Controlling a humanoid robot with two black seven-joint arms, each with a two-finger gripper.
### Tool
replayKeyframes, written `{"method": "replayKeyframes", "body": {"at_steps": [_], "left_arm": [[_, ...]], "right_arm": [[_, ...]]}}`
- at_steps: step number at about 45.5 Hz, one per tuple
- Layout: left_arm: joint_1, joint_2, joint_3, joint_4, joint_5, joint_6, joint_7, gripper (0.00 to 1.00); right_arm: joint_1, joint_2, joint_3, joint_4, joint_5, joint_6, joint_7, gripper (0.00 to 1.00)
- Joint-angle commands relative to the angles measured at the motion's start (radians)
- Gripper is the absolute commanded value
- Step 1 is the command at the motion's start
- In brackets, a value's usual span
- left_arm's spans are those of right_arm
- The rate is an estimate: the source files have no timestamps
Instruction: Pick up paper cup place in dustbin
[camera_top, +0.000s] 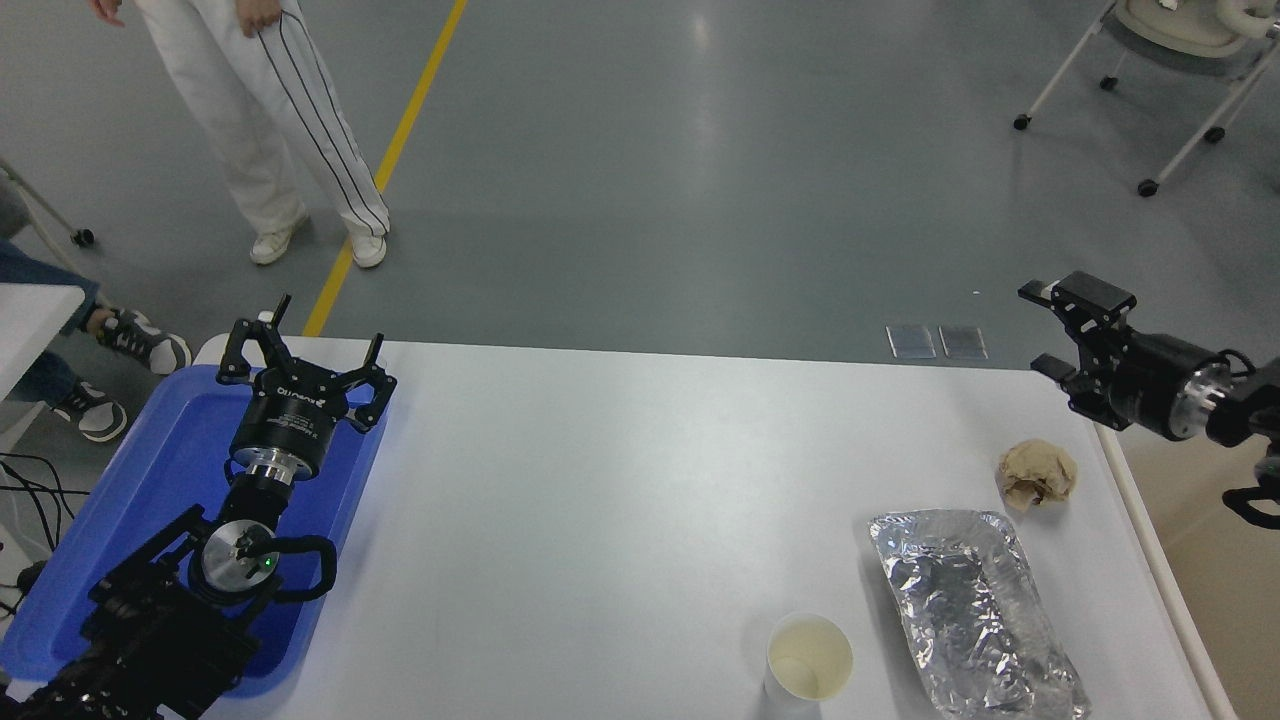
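Note:
The paper cup (809, 656) stands upright near the table's front edge, white with a pale cream inside. The dustbin (1160, 560) shows at the right edge as a white rim with beige inside. My right gripper (1040, 328) hangs open and empty at the table's far right corner, pointing left, far above and right of the cup. My left gripper (300, 352) is parked open over the blue tray (160, 470) at the lower left.
A crumpled tan paper ball (1037, 473) and a crinkled foil tray (975, 610) lie right of the cup. A person in white trousers (270, 130) stands beyond the table's far left. A wheeled frame (1150, 90) stands at the top right.

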Motion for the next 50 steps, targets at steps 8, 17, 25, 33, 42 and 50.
{"method": "replayKeyframes", "body": {"at_steps": [8,17,25,33,42,50], "left_arm": [[0.0,0.0,0.0,0.0,0.0,0.0,0.0,1.0],[0.0,0.0,0.0,0.0,0.0,0.0,0.0,1.0],[0.0,0.0,0.0,0.0,0.0,0.0,0.0,1.0],[0.0,0.0,0.0,0.0,0.0,0.0,0.0,1.0],[0.0,0.0,0.0,0.0,0.0,0.0,0.0,1.0],[0.0,0.0,0.0,0.0,0.0,0.0,0.0,1.0]], "right_arm": [[0.402,0.026,-0.512,0.199,-0.019,0.281,0.002,1.0],[0.543,0.14,-0.565,0.227,-0.197,0.53,-0.001,1.0],[0.749,0.241,-0.653,0.296,-0.267,0.53,-0.001,1.0],[0.85,0.38,-0.659,0.339,-0.367,0.53,-0.005,1.0],[0.959,0.442,-0.65,0.402,-0.369,0.53,-0.026,1.0],[1.009,0.488,-0.64,0.425,-0.367,0.53,-0.185,1.0]]}}
